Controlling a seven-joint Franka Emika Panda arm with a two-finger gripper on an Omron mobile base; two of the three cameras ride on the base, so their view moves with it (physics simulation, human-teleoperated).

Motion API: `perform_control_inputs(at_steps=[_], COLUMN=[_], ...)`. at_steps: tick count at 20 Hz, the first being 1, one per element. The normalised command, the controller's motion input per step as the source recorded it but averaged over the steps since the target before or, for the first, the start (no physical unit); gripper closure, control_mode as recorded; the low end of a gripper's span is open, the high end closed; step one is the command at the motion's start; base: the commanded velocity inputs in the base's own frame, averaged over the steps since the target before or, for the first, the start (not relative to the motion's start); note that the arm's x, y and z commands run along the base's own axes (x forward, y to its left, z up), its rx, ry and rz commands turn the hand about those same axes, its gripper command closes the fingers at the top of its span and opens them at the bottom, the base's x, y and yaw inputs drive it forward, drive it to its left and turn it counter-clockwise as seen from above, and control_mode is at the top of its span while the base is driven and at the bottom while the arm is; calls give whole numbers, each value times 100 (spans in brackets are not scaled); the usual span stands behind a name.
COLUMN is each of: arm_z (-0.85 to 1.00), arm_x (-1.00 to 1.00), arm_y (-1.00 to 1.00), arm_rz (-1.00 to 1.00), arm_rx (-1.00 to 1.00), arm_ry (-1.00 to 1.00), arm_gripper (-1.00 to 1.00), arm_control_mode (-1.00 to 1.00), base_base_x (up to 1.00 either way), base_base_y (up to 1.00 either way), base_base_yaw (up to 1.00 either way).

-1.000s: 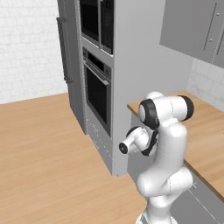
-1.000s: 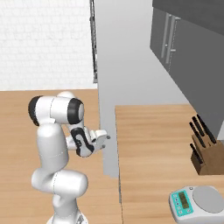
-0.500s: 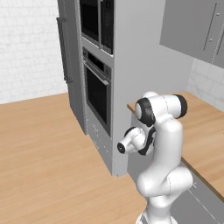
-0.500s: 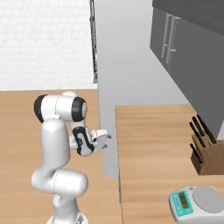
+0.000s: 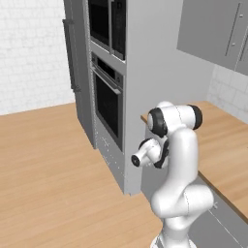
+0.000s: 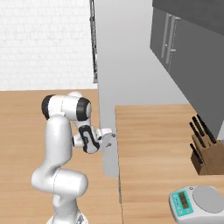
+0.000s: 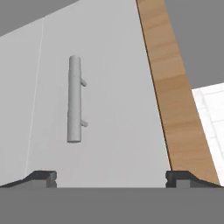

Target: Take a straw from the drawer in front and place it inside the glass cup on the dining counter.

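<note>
The drawer [image 7: 109, 113] is shut; its light grey flat front faces the hand camera. Its small bar handle [image 7: 74, 99] sits left of centre in the hand view. My gripper [image 7: 111, 178] is open, a short way off the panel, with nothing between its fingertips [image 7: 43, 176]. From the right base view the gripper [image 6: 111, 136] hangs just under the front edge of the wood-topped wall counter [image 6: 153, 148], close to the drawer front. The straw, the glass cup and the dining counter are out of view.
A tall grey oven stack [image 5: 109, 97] stands just left of the drawer. On the wall counter sit a knife block [image 6: 202, 151] and a kitchen scale [image 6: 197, 202]. Grey upper cabinets [image 6: 175, 39] hang above. Wood floor [image 5: 48, 169] spreads to the left.
The arm has leaned a little toward the cabinet, bringing the hand slightly closer to the drawer front. The jaws have stayed open.
</note>
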Motion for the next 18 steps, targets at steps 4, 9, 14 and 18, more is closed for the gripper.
perform_control_inputs(at_steps=[4, 9, 14, 18], arm_z=[-36, -38, -28, -26], arm_x=[44, 43, 44, 40], arm_y=[-3, 0, -1, -2], arm_rz=[0, 0, 0, 0], arm_rx=[0, -1, -1, -1], arm_ry=[2, 0, 0, 0], arm_gripper=[-100, -100, -100, -100], arm_control_mode=[-100, -100, -100, -100], base_base_x=[0, 0, 0, 0], base_base_y=[0, 0, 0, 0], base_base_yaw=[0, 0, 0, 0])
